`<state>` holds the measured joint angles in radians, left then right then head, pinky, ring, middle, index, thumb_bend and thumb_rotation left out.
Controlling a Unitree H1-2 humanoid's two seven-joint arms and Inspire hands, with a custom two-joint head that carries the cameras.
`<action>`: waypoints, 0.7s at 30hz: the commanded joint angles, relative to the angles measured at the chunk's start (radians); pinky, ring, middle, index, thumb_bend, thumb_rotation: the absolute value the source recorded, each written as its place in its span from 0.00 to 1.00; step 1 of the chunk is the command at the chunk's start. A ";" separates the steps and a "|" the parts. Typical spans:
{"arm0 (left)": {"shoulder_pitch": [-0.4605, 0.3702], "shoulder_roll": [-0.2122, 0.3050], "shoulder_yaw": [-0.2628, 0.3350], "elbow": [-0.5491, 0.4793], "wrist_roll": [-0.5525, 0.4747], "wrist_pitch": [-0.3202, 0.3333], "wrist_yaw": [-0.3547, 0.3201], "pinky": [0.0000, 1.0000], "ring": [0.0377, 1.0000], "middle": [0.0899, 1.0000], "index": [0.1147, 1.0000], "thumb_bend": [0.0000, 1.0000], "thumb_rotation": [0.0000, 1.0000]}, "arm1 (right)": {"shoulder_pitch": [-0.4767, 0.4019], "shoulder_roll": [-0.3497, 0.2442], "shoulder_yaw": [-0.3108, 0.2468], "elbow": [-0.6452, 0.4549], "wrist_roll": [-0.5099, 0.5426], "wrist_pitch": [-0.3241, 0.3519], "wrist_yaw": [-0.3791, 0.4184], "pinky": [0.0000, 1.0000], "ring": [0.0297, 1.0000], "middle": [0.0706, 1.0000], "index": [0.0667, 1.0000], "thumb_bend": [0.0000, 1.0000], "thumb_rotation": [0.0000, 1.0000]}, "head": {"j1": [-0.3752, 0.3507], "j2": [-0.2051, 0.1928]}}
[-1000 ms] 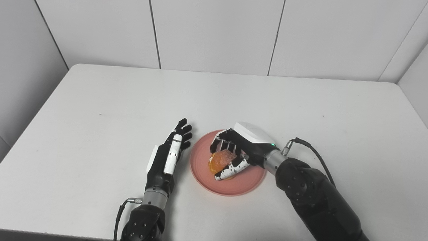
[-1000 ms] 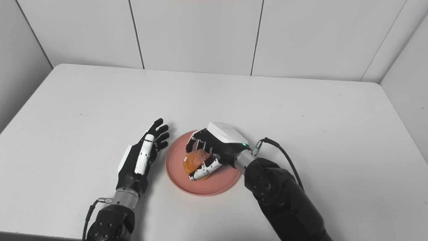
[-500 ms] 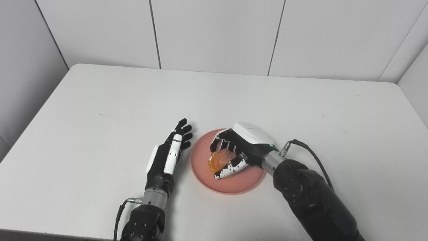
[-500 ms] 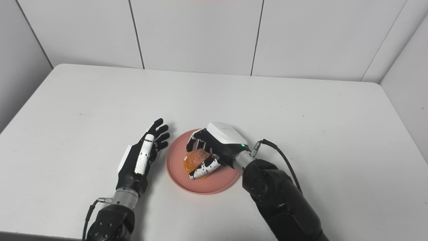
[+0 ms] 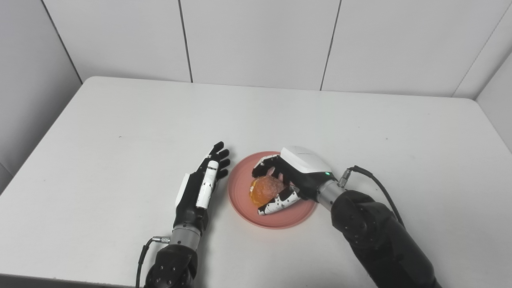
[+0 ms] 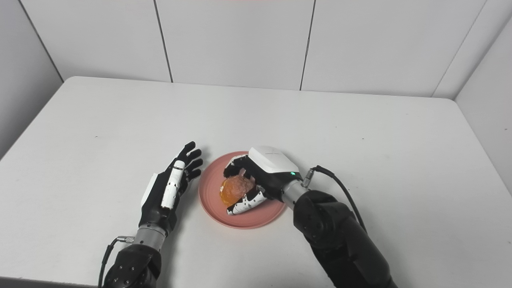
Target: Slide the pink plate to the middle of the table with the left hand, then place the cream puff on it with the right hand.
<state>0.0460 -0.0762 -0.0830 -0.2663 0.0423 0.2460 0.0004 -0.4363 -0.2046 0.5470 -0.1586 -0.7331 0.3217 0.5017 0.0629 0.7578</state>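
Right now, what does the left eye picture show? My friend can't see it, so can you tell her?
The right robot hand holds an orange cream puff over a pink plate on a white table. The left robot hand is open, just left of the plate, holding nothing.

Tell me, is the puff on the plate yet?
Over it; whether it rests there, cannot tell. The right hand grips the puff above the plate.
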 commanded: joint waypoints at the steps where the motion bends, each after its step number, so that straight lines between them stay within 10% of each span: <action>1: -0.031 -0.004 -0.002 -0.030 0.001 -0.045 0.003 0.89 0.88 0.89 0.87 0.48 1.00 | -0.038 0.001 -0.021 -0.046 -0.009 0.007 0.004 0.46 0.61 0.71 0.75 0.89 0.29 | 0.000 0.000; 11: -0.032 -0.005 0.003 -0.025 -0.002 -0.046 0.004 0.88 0.88 0.89 0.86 0.48 1.00 | -0.067 -0.010 -0.057 -0.097 -0.016 0.022 0.075 0.51 0.71 0.81 0.89 0.99 0.42 | -0.006 -0.004; 21: -0.030 0.000 0.008 -0.021 -0.004 -0.059 0.001 0.88 0.87 0.88 0.86 0.49 1.00 | -0.049 0.007 -0.168 -0.140 0.081 -0.046 -0.046 0.63 0.81 0.89 0.96 1.00 0.56 | -0.013 -0.006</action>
<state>0.0450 -0.0751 -0.0757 -0.2640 0.0396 0.2271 0.0002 -0.4577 -0.2126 0.4107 -0.2531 -0.6726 0.3252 0.5073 0.0506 0.7517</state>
